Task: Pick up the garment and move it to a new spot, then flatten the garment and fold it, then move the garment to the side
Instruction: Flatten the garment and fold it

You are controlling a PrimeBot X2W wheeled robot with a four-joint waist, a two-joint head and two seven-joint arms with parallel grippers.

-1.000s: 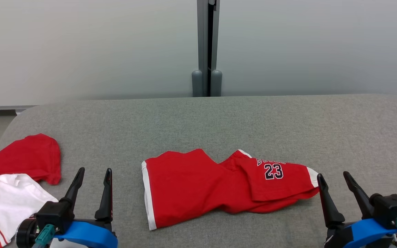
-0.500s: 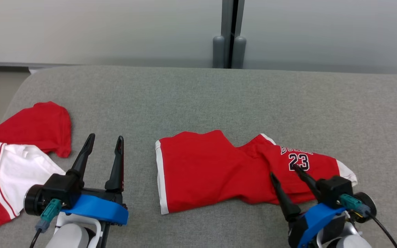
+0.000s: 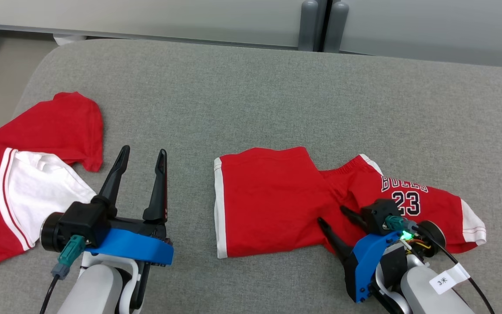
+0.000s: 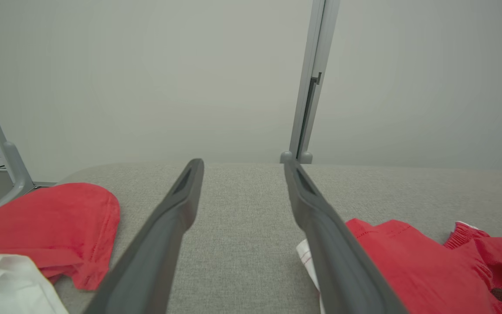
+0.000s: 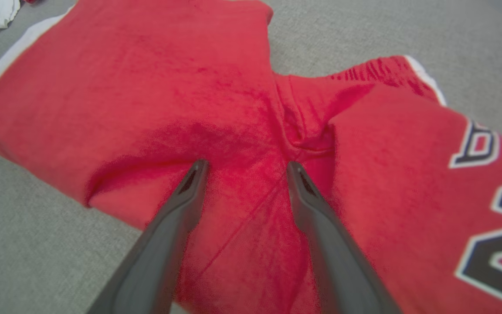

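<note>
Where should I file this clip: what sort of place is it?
Probably a lab or office test room, not a home: a grey fabric-covered table, plain pale partition panels joined by a metal post behind it.

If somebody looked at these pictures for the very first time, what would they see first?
Most likely the bright red basketball shorts with BULLS 23 printed on them, lying crumpled in the middle of the grey padded surface. Next, the right gripper, open, its two dark fingers pointing at the shorts' middle. At the left lies another red and white garment, beside the open left gripper.
</note>
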